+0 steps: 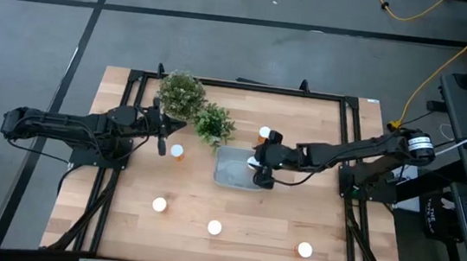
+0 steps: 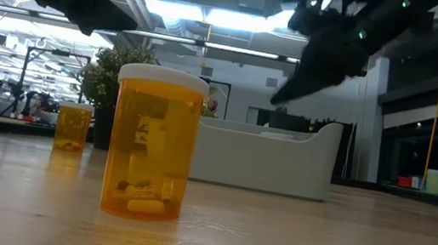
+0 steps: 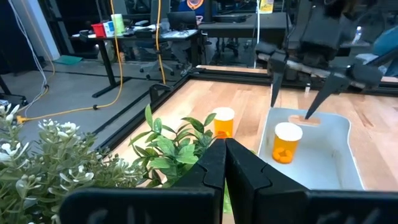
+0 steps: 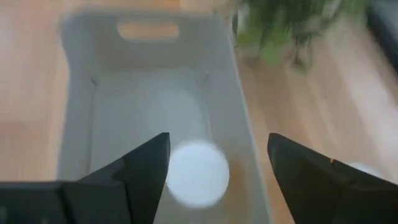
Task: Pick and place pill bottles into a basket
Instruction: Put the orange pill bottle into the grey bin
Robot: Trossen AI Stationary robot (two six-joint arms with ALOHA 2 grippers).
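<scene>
Table: pale wood top in a black frame, seen from above with both arms reaching in from the sides.

Basket: pale grey bin, near the table's middle, just beside the smaller plant. 1 cut handle shows in its end wall in the right wrist view.

Bottle in basket: orange, white cap, upright on the basket floor toward the right-arm end. From the right wrist it shows as a blurred white disc below and between the fingers, not touched by them.

Right gripper: above the basket's right end, slanting down toward the left. Fingers spread wide, holding nothing; the left wrist view shows both tips apart above the basket.

Left gripper: over the table's left part, beside the larger plant. Fingers pressed together, nothing between them.

Loose bottles on the table, all upright, 5:
- bottle 1, just beside the left gripper.
- bottle 2, just behind the basket, near the right arm.
- bottle 3, front left.
- bottle 4, front centre; closest in the low view, pills visible at its bottom.
- bottle 5, front right.

Plants, 2: larger plant at the back left; smaller plant touching the basket's left corner or nearly so, cannot tell which.
</scene>
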